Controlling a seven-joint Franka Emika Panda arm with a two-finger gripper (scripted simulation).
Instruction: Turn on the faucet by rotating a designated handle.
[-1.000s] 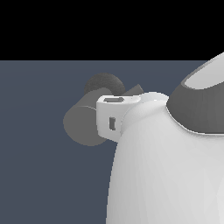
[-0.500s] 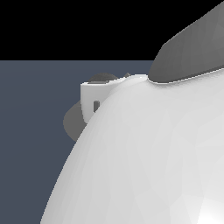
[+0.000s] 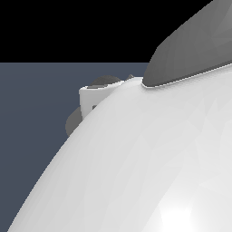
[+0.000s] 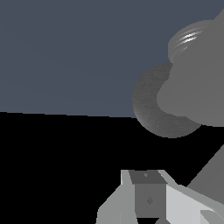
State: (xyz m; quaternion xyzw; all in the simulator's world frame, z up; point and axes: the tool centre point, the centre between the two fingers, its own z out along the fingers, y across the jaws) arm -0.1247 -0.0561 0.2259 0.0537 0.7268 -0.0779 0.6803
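Compared with a second ago, the arm's white shell (image 3: pixel 149 167) has swung nearer the exterior camera and now fills most of that view, so that only slivers of the faucet (image 4: pixel 197 83) peek past its edge where much of the grey fixture showed before. From the wrist view, the faucet sits ahead of the pincer (image 4: pixel 151 197) and off to one side, apart from it, with nothing between fingertip and metal. Its thick cylinder lies tilted, its long axis running away from the dark speckled round base (image 4: pixel 151 107) toward the corner of the picture, the ribbed end farthest from the pincer. The handle cannot be picked out with certainty in either current view, so which way it points cannot be told. Only one finger of the pincer shows clearly, so whether it stands wide or narrow cannot be told either; it grips nothing visible. The approach from beside the base probably serves to bring the fingers against the rod sideways, ready to push it round.
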